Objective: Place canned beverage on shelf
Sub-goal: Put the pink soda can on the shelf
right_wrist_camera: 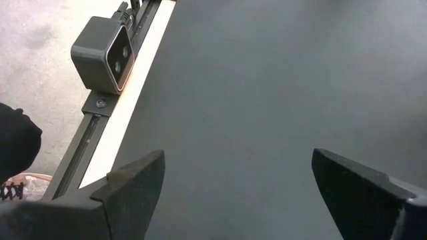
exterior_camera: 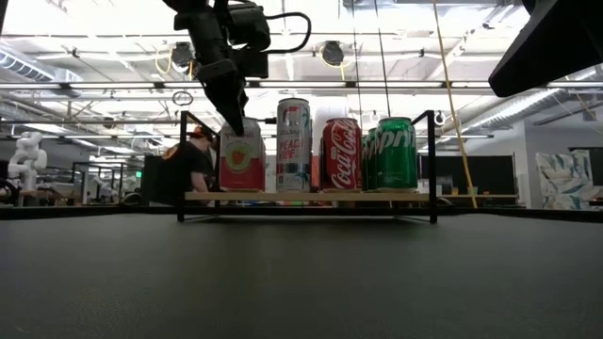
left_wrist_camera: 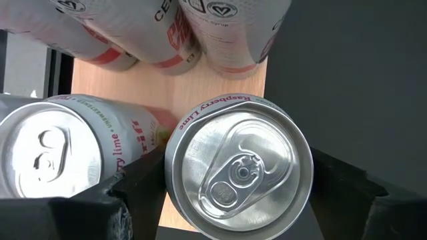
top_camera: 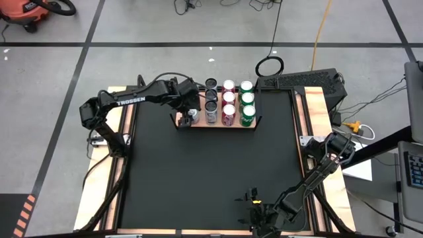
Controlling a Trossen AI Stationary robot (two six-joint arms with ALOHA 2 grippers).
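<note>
Shelf of light wood sits at the far side of the black mat, and we see cans standing on it in rows. Left gripper straddles the Raspberry Lime can at the shelf's left front corner, fingers closed around its sides. Right gripper waits near the mat's front edge, fingers spread, holding nothing. We judge the risk is tipping: lifting away before releasing could knock this can into its neighbour. Readable labels: Coca-Cola can, Sprite can, "TROSSEN" on the left arm.
</note>
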